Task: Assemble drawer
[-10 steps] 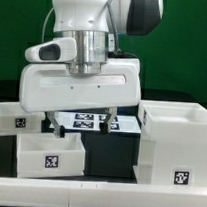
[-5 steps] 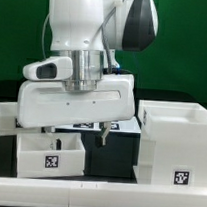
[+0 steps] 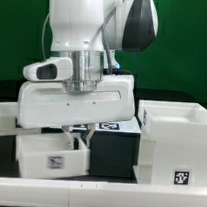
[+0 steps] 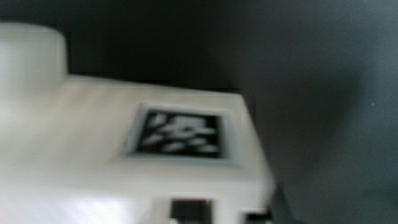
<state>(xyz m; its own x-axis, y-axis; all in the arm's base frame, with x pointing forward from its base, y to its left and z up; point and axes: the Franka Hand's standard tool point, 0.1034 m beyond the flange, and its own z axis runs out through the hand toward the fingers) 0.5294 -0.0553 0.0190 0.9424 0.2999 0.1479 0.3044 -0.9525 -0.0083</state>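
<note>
The small white tray [image 3: 48, 156] with a black-and-white marker sits at the exterior view's lower left, and its front face looks tilted. My gripper [image 3: 78, 140] is low over the tray's back right part, with its fingers close together on the tray's wall. The wrist view is blurred and shows the tray's white face and marker [image 4: 183, 133] very close. The tall white casing [image 3: 177, 147] stands at the exterior view's right, open at the top. A second tray [image 3: 4, 115] stands at the far left.
The marker board [image 3: 110, 126] lies behind the gripper, mostly hidden by the hand. A black mat covers the table between the tray and the casing. The arm's wide white hand hides the middle of the scene.
The fingers stood wide apart above the tray; now they have come down and closed together on the tray's wall. The tray's marker face has tilted and shifted slightly.
</note>
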